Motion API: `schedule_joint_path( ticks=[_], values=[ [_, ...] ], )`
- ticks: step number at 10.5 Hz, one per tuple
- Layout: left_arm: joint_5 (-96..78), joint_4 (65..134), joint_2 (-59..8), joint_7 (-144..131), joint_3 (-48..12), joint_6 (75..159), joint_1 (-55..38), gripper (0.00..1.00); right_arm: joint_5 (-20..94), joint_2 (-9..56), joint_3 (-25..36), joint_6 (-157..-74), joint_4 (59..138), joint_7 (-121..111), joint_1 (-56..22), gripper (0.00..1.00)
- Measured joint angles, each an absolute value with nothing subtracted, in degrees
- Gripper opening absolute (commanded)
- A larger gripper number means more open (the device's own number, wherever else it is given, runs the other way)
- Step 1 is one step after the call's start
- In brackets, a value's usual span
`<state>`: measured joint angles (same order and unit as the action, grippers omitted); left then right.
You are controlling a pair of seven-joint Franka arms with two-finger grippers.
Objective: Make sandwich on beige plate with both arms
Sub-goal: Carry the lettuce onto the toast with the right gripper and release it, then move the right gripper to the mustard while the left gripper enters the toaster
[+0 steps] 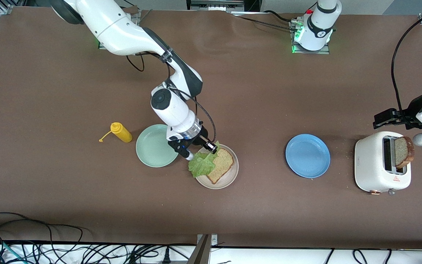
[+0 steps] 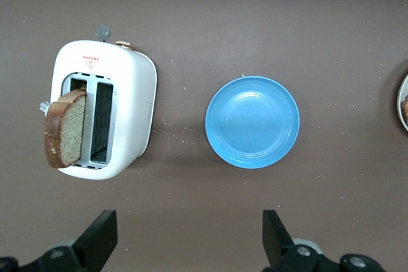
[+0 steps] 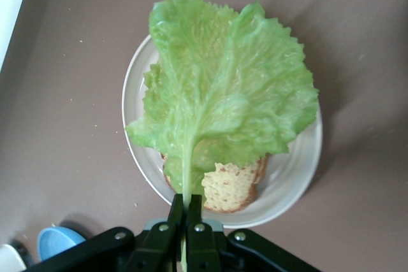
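The beige plate (image 1: pixel 233 175) lies mid-table with one slice of speckled bread (image 1: pixel 221 165) on it. My right gripper (image 1: pixel 192 154) is shut on the stem of a crinkled green lettuce leaf (image 1: pixel 201 164) and holds it low over the plate and the slice. In the right wrist view the gripper (image 3: pixel 185 205) pinches the stem, and the leaf (image 3: pixel 223 100) covers most of the bread (image 3: pixel 233 189) and plate (image 3: pixel 299 176). A second slice (image 1: pixel 404 151) stands in the white toaster (image 1: pixel 374 165). My left gripper (image 1: pixel 387 118) is open and empty, high beside the toaster (image 2: pixel 121 93).
A blue plate (image 1: pixel 307 155) lies between the beige plate and the toaster. A mint-green plate (image 1: pixel 153 146) and a yellow mustard bottle (image 1: pixel 122 132) lie toward the right arm's end. Cables run along the table's near edge.
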<state>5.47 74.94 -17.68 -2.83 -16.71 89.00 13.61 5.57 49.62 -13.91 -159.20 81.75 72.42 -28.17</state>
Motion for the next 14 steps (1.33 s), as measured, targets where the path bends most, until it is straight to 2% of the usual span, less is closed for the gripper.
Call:
schedule_joint_path(
  ticks=[1, 2, 5, 7, 10, 14],
  values=[
    [5.47, 74.94, -17.68, -2.83, -16.71, 88.98, 13.61, 1.0, 5.57, 50.98, -13.9, -161.58, 81.74, 73.51, -28.78, 0.61],
    [5.47, 74.95, -17.68, -2.83, -16.72, 88.96, 13.61, 1.0, 5.57, 52.09, -13.9, -163.88, 81.73, 73.93, -29.03, 1.0],
    [5.47, 75.0, -17.68, -2.83, -16.72, 88.93, 13.61, 1.0, 3.17, 52.63, -13.89, -165.58, 80.98, 73.78, -29.17, 1.0],
    [5.47, 75.04, -17.68, -2.83, -16.72, 88.92, 13.63, 1.0, 0.58, 50.81, -13.58, -159.92, 80.19, 73.72, -29.21, 1.0],
    [5.5, 75.04, -17.69, 0.8, -16.59, 88.92, 16.01, 1.0, -3.44, 43.46, -12.04, -141.89, 79.13, 69.81, -29.2, 1.0],
    [5.5, 75.45, -19.41, 10.78, -16.23, 89.02, 25.37, 1.0, -4.0, 32.36, -7.22, -114.9, 79.04, 45.21, -29.06, 1.0]
  ],
)
